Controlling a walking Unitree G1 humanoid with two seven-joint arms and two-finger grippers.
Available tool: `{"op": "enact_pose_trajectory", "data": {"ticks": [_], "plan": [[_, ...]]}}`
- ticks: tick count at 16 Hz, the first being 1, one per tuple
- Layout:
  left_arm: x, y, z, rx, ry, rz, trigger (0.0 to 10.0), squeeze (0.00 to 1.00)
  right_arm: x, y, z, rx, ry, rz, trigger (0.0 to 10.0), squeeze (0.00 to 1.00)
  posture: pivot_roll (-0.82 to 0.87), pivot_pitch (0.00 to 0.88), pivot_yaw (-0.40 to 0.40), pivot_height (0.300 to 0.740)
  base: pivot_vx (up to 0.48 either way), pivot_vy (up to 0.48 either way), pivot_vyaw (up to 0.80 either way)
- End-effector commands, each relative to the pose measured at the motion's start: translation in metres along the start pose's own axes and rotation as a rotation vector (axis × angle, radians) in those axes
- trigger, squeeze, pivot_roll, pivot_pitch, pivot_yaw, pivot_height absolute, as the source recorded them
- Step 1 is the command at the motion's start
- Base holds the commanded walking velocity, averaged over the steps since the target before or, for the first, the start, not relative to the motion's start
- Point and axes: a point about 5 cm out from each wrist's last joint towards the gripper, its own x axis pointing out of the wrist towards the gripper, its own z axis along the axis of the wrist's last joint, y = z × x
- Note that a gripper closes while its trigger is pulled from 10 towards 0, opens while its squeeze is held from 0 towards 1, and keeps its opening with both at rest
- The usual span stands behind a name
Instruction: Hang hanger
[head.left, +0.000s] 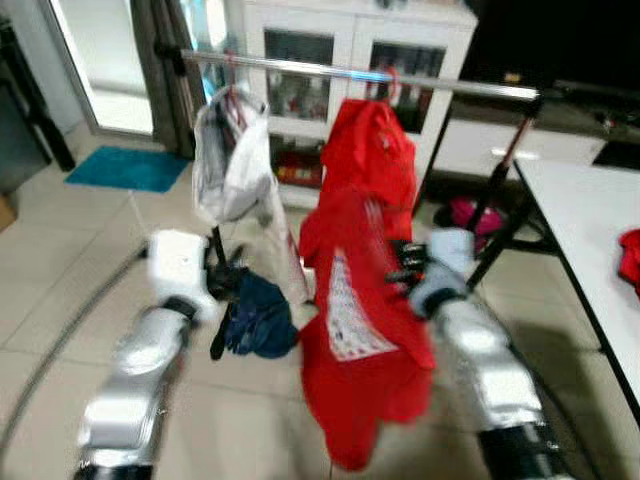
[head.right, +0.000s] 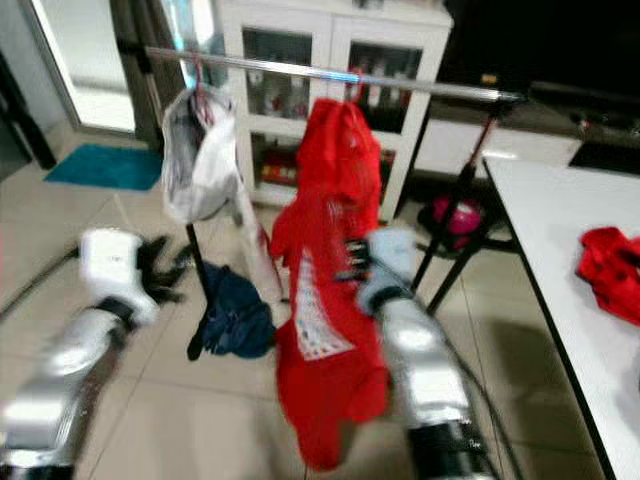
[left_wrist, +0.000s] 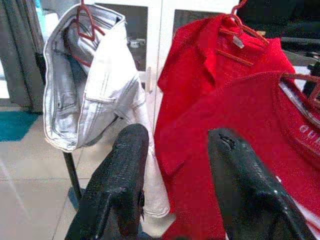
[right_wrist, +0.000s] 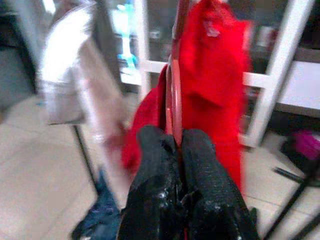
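Note:
A metal rail (head.left: 420, 80) runs across a clothes rack. A red jacket (head.left: 368, 150) on a red hanger and pale jeans (head.left: 232, 160) on another hanger hang from it. My right gripper (right_wrist: 174, 145) is shut on a red hanger (right_wrist: 175, 85) that carries a red T-shirt with a white print (head.left: 355, 330), held below the rail in front of the jacket. My left gripper (left_wrist: 175, 175) stands open, to the left of the red clothes, with nothing between its fingers.
A dark blue garment (head.left: 258, 318) lies on the tiled floor by the rack's leg. A white table (head.left: 590, 220) with red cloth (head.right: 608, 270) stands at the right. A white cabinet (head.left: 350, 60) is behind the rack. A teal mat (head.left: 125, 168) lies at the far left.

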Motion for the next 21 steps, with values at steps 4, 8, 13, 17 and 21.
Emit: {"op": "enact_pose_trajectory", "data": {"ticks": [4,8,13,17,21], "plan": [[-0.0021,0.0085,0.0023,0.018,-0.001,0.024,10.0,0.00,0.0047,0.0069,0.0103,-0.003,-0.050,0.015,10.0,0.00,-0.05,0.000,-0.052,0.727,0.329,0.000,0.00],[-0.0029,0.0076,0.0019,0.019,-0.001,0.023,10.0,0.00,0.0049,0.0087,0.0116,-0.012,-0.055,0.033,10.0,0.00,-0.05,0.000,-0.055,0.727,0.327,0.000,0.00],[-0.0034,0.0083,0.0025,0.021,-0.001,0.021,10.0,0.00,0.0053,0.0092,0.0159,-0.015,-0.082,0.031,10.0,0.00,-0.05,0.000,-0.054,0.727,0.327,0.000,0.00],[-0.0019,0.0092,0.0040,0.027,-0.003,0.012,10.0,0.00,0.0052,0.0145,0.0166,-0.033,-0.089,0.057,10.0,0.00,-0.04,0.000,-0.041,0.727,0.328,0.000,0.59],[-0.0016,0.0079,0.0039,0.030,-0.004,0.008,10.0,0.00,0.0052,0.0062,0.0187,0.024,-0.108,0.004,10.0,0.00,-0.04,0.000,-0.049,0.727,0.327,0.000,0.00]]}}
